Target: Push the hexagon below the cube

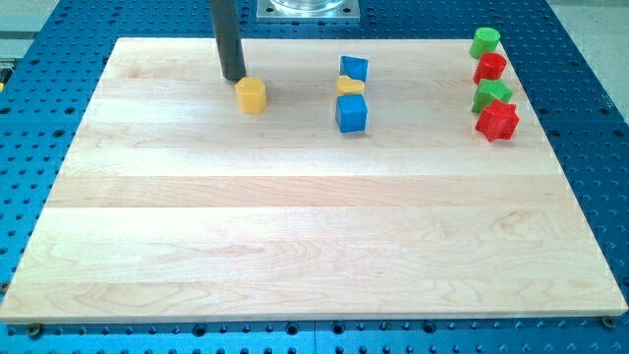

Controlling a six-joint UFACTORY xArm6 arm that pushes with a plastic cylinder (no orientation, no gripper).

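Note:
A yellow hexagon block [252, 95] lies on the wooden board at the upper left of centre. My tip [234, 77] stands just up and to the left of it, very close or touching. A blue cube [351, 113] sits to the hexagon's right, near the board's top centre. Just above the cube lies a small yellow heart-like block [351, 86], and above that a smaller blue block [354, 68].
At the view's top right stands a column of blocks: a green cylinder [485, 42], a red block [489, 68], a green star [492, 94] and a red star [497, 120]. The wooden board [314, 246] lies on a blue perforated table. A metal mount [309, 9] sits at top centre.

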